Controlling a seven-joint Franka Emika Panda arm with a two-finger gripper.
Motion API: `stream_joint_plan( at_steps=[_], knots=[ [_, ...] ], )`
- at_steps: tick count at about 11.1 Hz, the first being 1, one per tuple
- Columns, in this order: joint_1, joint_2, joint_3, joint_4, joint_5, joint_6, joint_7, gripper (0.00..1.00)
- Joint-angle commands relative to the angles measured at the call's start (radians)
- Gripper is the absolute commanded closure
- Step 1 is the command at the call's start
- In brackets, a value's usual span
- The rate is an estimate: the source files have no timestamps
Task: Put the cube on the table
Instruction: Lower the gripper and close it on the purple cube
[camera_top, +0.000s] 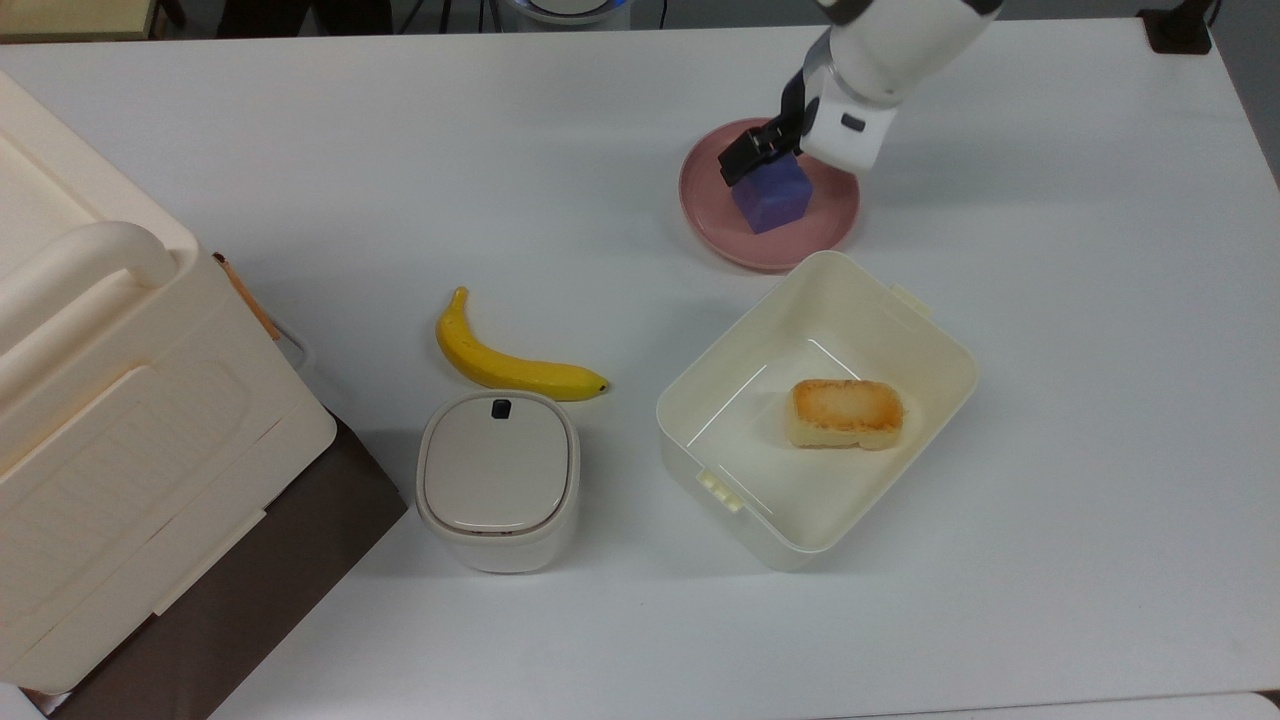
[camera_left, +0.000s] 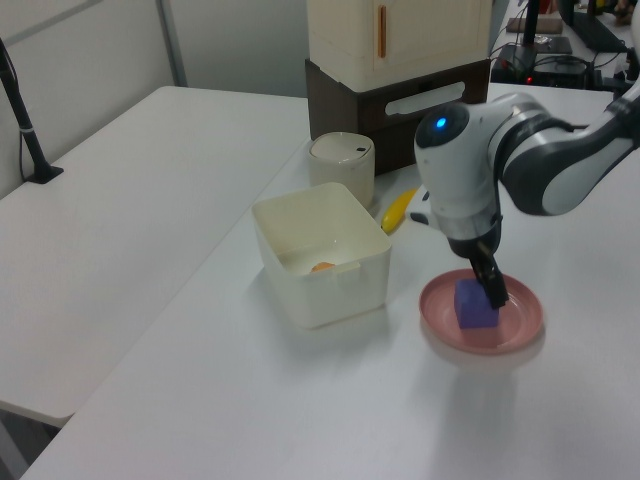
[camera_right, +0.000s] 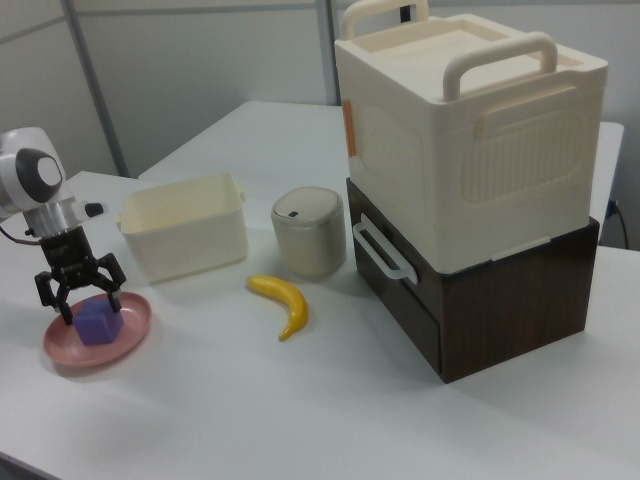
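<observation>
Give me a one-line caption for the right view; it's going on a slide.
Open gripper straddling the blue cube on the pink plate, beside a banana.

No readable text (labels, numbers) anywhere.

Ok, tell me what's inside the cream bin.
The open cream bin holds one toasted bread-like block lying on its floor, with nothing else around it in the top view. In the left view the near wall covers most of the block.
</observation>
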Motion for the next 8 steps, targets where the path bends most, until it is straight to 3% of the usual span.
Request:
stream_joint_plan(
  at_steps=[1,2,3,4,5,6,8],
  knots=[
    [0.027,0.053,-0.001,0.035,-0.026,0.004,0.054,0.00],
    [0.025,0.055,-0.001,0.036,-0.025,0.003,0.057,0.01],
    [0.027,0.057,-0.001,0.038,-0.023,0.003,0.059,0.17],
    [0.027,0.057,-0.001,0.038,-0.023,0.004,0.075,0.45],
    [0.024,0.057,-0.001,0.041,-0.019,0.007,0.109,0.79],
    [0.024,0.057,-0.001,0.041,-0.019,0.007,0.146,0.94],
    [0.012,0.047,-0.001,0.076,-0.011,-0.017,0.158,0.97]
  ],
)
